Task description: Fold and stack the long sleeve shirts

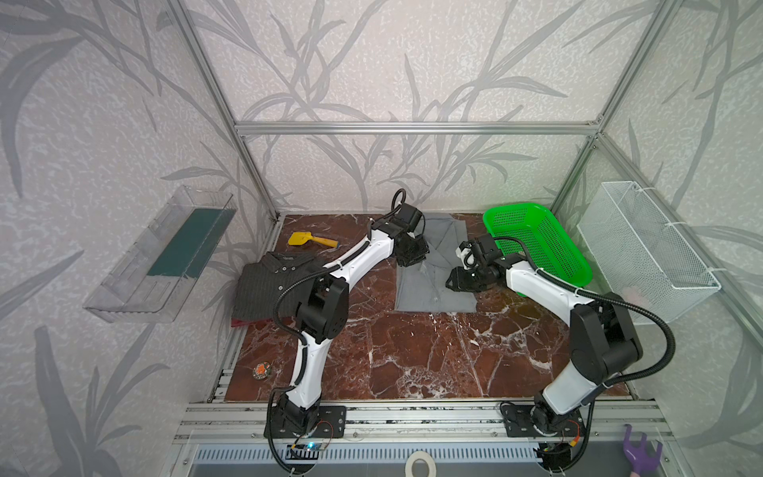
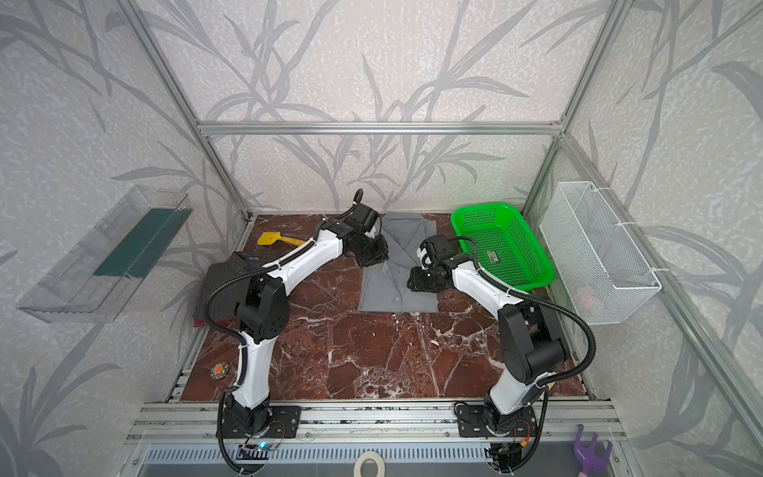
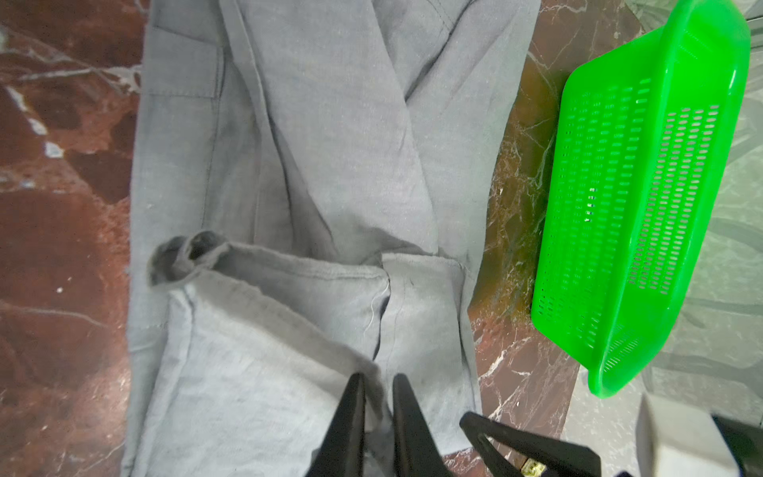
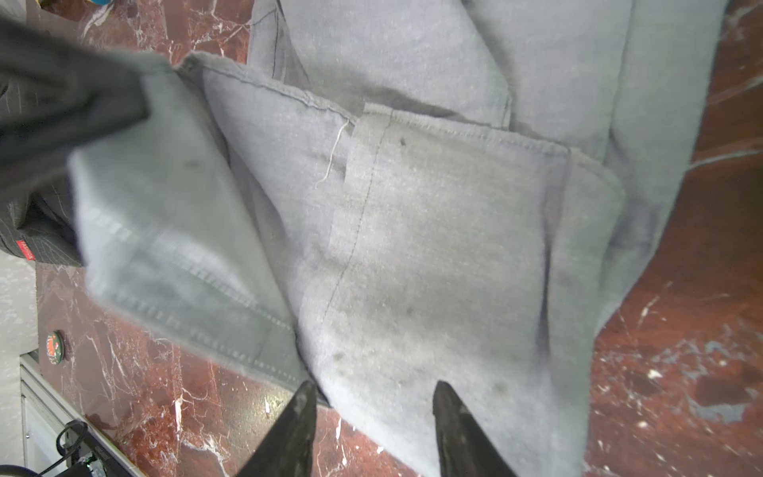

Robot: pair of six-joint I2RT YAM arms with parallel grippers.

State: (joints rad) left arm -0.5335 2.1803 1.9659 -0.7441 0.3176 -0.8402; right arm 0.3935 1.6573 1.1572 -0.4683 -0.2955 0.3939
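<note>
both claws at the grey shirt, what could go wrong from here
The left claw pinches only a thin ridge of the grey shirt; it may slip out or lift a single layer, opening the fold.
The right claw stands open astride the shirt's edge; if only the left lifts, the fold could go skew.
The right arm sits beside the green basket and might nudge it.

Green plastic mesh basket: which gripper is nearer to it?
Right. The right gripper hovers over the light-grey cloth shirt on the side toward the basket; the left gripper pinches its opposite side.
</note>
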